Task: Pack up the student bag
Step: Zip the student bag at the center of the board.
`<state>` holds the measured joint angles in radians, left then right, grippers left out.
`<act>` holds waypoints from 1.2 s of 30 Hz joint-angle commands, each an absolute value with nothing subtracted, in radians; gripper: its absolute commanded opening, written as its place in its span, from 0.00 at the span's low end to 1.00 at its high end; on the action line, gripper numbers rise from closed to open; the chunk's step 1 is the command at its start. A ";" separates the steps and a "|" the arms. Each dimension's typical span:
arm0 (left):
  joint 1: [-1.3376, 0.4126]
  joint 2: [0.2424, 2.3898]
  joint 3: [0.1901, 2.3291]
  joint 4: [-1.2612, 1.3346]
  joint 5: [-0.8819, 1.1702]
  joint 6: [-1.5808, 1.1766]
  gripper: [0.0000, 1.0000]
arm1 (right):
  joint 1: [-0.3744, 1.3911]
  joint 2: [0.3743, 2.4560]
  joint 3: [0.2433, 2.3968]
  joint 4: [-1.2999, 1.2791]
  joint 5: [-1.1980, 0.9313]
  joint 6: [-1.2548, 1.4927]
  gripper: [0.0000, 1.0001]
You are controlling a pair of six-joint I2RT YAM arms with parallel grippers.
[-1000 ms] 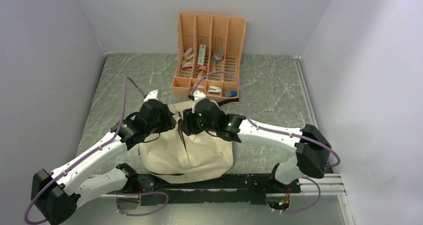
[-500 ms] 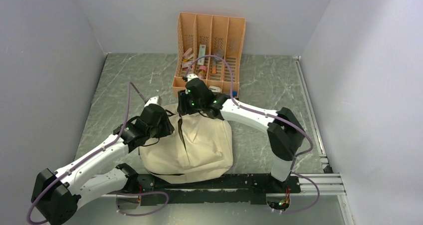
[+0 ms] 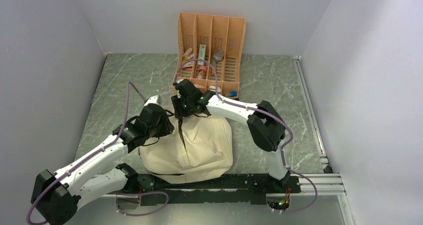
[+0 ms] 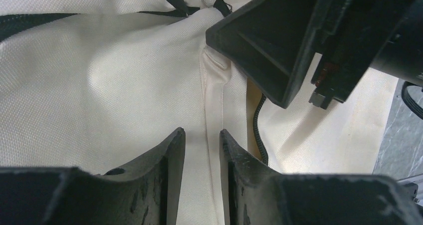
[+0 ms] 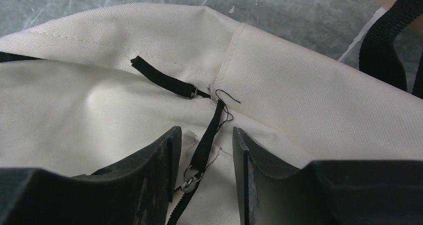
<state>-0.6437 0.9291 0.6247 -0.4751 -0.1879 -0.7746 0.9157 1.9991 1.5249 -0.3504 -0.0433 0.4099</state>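
Note:
The student bag (image 3: 202, 145) is a cream-beige fabric backpack lying flat between the arms. Its black zipper runs down the middle. My left gripper (image 3: 167, 129) hovers over the bag's left part; in the left wrist view (image 4: 201, 132) its jaws stand narrow around a raised fabric seam (image 4: 214, 100). My right gripper (image 3: 181, 110) hovers at the bag's far top edge. In the right wrist view (image 5: 205, 131) it is open, with the black zipper pull strap (image 5: 202, 152) and its metal ring (image 5: 189, 179) between the fingers, touching neither.
An orange slotted desk organiser (image 3: 209, 50) with several small items stands just behind the bag. A black bag strap (image 5: 386, 45) lies at the far right of the bag's top. The right gripper's body (image 4: 319, 35) hangs close above my left fingers.
My right gripper has moved a little farther back at the bag's far top edge, over the zipper pull. The left gripper shifted slightly, then stayed.

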 commanded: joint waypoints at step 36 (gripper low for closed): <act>-0.496 1.055 0.700 -0.227 0.066 -0.776 0.49 | 0.893 1.611 1.048 0.126 0.038 0.768 0.00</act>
<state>-0.5125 1.0199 0.6468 -0.3302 -0.0135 -0.7731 0.8974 1.6581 1.0828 0.0364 0.0063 0.6796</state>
